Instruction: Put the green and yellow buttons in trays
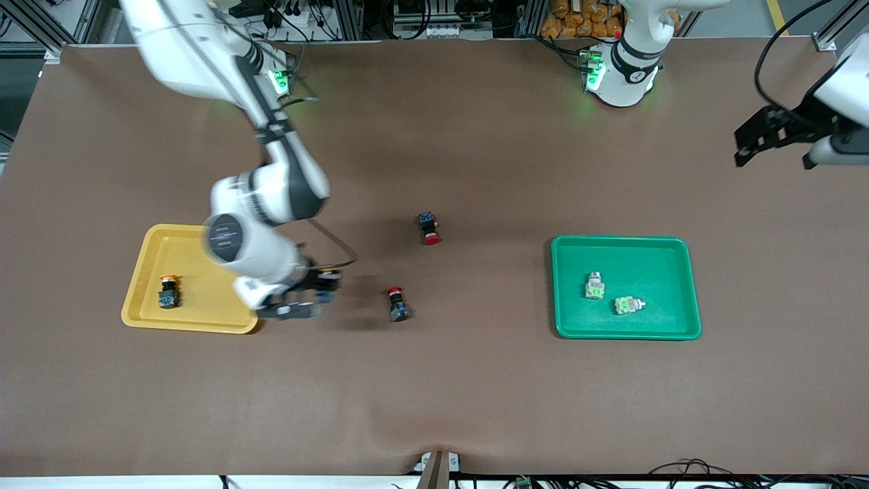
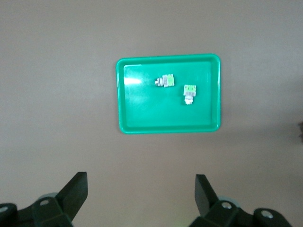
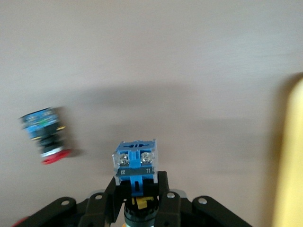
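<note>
My right gripper (image 1: 319,288) is shut on a dark push button with a blue base and an orange-yellow cap (image 1: 328,282). It holds the button over the table just beside the yellow tray (image 1: 197,309), on the edge toward the table's middle. The right wrist view shows the button (image 3: 136,163) between the jaws (image 3: 138,189) and the tray's edge (image 3: 289,156). A second orange-yellow button (image 1: 168,291) lies in the yellow tray. Two light-green switches (image 1: 594,286) (image 1: 627,305) lie in the green tray (image 1: 652,319). My left gripper (image 1: 774,139) hangs open and empty high over the left arm's end of the table, and its wrist view shows the green tray (image 2: 142,113) with both switches (image 2: 166,81) (image 2: 189,92).
Two red-capped push buttons lie on the brown table between the trays. One (image 1: 428,228) is near the middle and the other (image 1: 397,303) is nearer the front camera, close to my right gripper. That nearer one shows in the right wrist view (image 3: 45,135).
</note>
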